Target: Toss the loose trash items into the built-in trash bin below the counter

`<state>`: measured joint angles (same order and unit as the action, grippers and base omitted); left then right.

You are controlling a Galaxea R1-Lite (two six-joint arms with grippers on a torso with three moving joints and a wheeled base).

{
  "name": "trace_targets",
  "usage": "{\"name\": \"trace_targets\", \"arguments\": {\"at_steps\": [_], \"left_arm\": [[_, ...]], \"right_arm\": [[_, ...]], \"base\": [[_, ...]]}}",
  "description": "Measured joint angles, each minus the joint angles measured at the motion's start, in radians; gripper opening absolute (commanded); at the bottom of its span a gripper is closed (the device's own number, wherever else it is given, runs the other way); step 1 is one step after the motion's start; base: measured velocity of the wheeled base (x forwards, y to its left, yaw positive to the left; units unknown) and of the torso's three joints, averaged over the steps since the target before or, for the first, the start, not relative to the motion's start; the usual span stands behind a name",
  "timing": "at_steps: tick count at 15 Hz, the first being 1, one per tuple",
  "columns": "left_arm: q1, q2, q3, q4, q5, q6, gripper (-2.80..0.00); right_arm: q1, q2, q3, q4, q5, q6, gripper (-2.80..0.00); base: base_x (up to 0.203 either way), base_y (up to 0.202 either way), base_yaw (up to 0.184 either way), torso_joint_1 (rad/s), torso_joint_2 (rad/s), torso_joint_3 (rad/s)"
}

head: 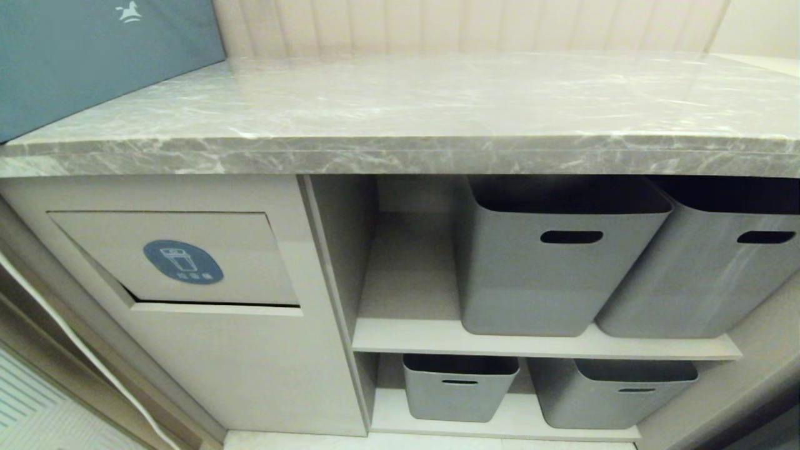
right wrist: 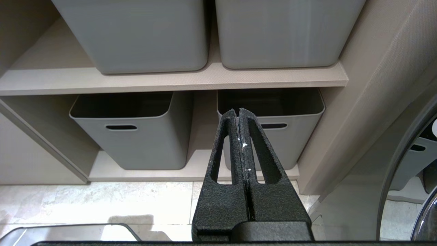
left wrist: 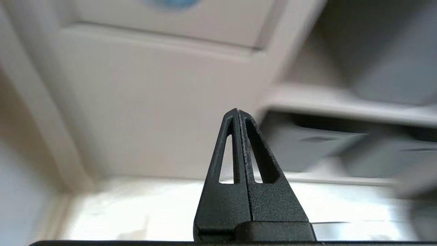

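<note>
Grey marble counter (head: 400,119) spans the upper half of the head frame and carries no turquoise scraps anywhere I can see; only the teal box (head: 94,56) sits at upper left; bin flap (head: 181,259) at left-centre looks closed, its sticker (head: 183,262) facing out; left gripper (left wrist: 238,111) has fingers pressed together on nothing, pointed at the cabinet front below the flap; right gripper (right wrist: 238,111) likewise together and empty, low in front of the lower grey tubs (right wrist: 129,133); my read: trash already binned or out of sight, so nothing visible is left to throw.
</note>
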<state>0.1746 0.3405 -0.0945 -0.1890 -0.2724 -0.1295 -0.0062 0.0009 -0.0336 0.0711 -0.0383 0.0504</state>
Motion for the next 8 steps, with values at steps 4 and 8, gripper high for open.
{"name": "trace_targets", "arguments": {"at_steps": [4, 8], "left_arm": [[-0.128, -0.079, 0.084, 0.022, 0.107, 0.092, -2.8], [-0.168, -0.265, 0.069, 0.172, 0.198, 0.083, -2.8]], "right_arm": [[0.0, 0.0, 0.0, 0.0, 0.0, 0.0, -2.8], [0.0, 0.0, 0.0, -0.001, 0.0, 0.0, -2.8]], "base": [[0.0, 0.0, 0.0, 0.0, 0.0, 0.0], [0.0, 0.0, 0.0, 0.0, 0.0, 0.0]]}}
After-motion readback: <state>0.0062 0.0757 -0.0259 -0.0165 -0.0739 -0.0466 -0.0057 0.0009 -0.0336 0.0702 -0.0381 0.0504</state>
